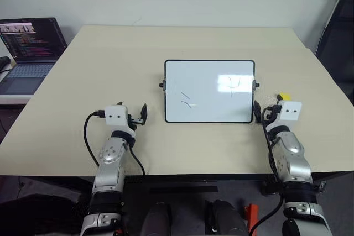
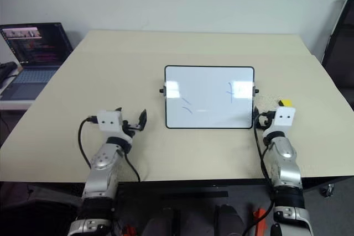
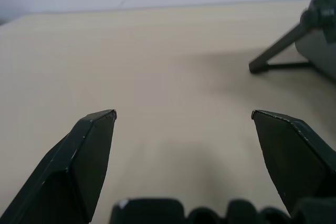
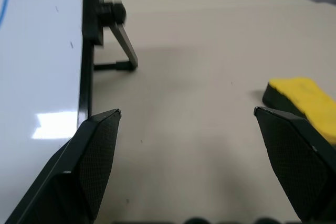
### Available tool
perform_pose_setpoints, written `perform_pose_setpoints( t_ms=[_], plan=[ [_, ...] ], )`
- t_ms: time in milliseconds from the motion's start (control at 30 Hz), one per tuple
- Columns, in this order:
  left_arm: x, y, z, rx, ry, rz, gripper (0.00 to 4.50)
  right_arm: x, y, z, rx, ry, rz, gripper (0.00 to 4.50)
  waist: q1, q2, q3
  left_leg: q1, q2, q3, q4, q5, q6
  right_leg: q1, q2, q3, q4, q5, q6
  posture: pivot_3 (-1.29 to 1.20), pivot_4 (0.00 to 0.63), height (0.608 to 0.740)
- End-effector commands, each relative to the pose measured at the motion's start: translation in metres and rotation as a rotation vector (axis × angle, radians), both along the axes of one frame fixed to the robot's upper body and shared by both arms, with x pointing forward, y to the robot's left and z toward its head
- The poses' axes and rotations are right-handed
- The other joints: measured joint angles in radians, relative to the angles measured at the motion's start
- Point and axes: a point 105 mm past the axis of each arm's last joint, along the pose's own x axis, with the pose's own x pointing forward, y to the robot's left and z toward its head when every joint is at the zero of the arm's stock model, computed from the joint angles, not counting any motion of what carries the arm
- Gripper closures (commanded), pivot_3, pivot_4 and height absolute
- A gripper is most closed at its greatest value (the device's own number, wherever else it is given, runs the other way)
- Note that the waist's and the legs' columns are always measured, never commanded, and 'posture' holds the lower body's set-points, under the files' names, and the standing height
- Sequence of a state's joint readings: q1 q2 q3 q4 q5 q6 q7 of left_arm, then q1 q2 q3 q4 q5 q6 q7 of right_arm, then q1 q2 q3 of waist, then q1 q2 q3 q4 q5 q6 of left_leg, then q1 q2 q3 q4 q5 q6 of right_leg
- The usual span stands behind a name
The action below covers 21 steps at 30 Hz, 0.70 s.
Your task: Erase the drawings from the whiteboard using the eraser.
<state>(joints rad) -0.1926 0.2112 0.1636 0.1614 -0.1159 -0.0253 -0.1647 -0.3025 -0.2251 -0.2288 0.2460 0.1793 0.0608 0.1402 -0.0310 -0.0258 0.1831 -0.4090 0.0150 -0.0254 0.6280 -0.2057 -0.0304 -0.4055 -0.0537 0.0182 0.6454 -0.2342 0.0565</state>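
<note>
The left end effector point(image 1: 138, 115) hovers with fingers apart and empty at about 9 o'clock of the whiteboard point(image 1: 209, 90), which stands mid-bench with its drawings point(image 1: 188, 100) untouched. At the board's 3 o'clock edge the right end effector point(image 4: 186, 129), spread wide and empty, faces the yellow eraser point(image 4: 302, 98) lying just ahead by its outer finger. It should probably shift toward 3 o'clock to centre the eraser before closing, clear of the board's knob point(image 4: 111, 10); open bench point(image 1: 110, 53) lies beyond at 12 o'clock.

Bare table point(image 1: 110, 53) (left side); whiteboard point(image 1: 210, 91) blocks centre.
</note>
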Motion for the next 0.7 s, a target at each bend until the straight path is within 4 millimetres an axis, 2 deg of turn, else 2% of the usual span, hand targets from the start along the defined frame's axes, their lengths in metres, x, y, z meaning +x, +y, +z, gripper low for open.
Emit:
perform_pose_setpoints(
  t_ms=[33,167,433,533,633,700],
  plan=[
    [-0.003,0.0,0.017,0.007,-0.057,-0.007,0.0,0.003,0.004,0.014,-0.003,-0.048,0.018,0.03,0.0,0.0,0.0,0.0,0.0,0.0,0.0,0.0,0.0,0.0,0.0,0.0,0.0,0.0,0.0,0.0,0.15,0.74],
    [-0.003,0.0,0.015,-0.001,-0.047,-0.002,0.0,0.002,0.0,0.017,0.0,-0.057,-0.003,0.03,0.001,0.0,0.0,0.0,0.0,0.0,0.001,0.0,0.0,0.0,0.0,0.0,0.001,-0.001,0.002,0.0,0.15,0.74],
    [0.009,-0.014,0.017,0.0,-0.052,-0.045,0.0,-0.001,-0.017,0.017,-0.012,-0.057,-0.032,0.03,0.002,0.0,0.0,0.0,0.0,0.0,0.001,0.0,0.0,0.0,0.0,0.0,0.0,-0.001,0.002,0.0,0.15,0.74],
    [0.01,-0.016,0.015,-0.005,-0.05,-0.042,0.0,0.0,-0.017,0.016,-0.016,-0.057,-0.035,0.03,0.002,0.0,0.0,0.0,0.0,0.0,0.0,0.0,0.0,0.0,0.0,0.0,0.0,-0.001,0.002,0.0,0.15,0.74],
    [0.011,-0.018,0.022,-0.012,-0.063,-0.05,0.0,0.005,-0.015,0.029,-0.008,-0.087,-0.028,0.03,0.0,0.0,0.0,0.0,0.0,0.0,0.0,0.0,0.0,0.0,0.0,0.0,0.0,-0.001,0.002,0.0,0.15,0.74],
    [0.011,-0.017,0.019,-0.009,-0.058,-0.048,0.0,0.007,-0.014,0.03,-0.019,-0.09,-0.017,0.03,-0.001,0.0,0.0,0.0,0.0,0.0,0.001,0.0,0.0,0.0,0.0,0.0,0.0,-0.001,0.002,0.0,0.15,0.74]
  ],
)
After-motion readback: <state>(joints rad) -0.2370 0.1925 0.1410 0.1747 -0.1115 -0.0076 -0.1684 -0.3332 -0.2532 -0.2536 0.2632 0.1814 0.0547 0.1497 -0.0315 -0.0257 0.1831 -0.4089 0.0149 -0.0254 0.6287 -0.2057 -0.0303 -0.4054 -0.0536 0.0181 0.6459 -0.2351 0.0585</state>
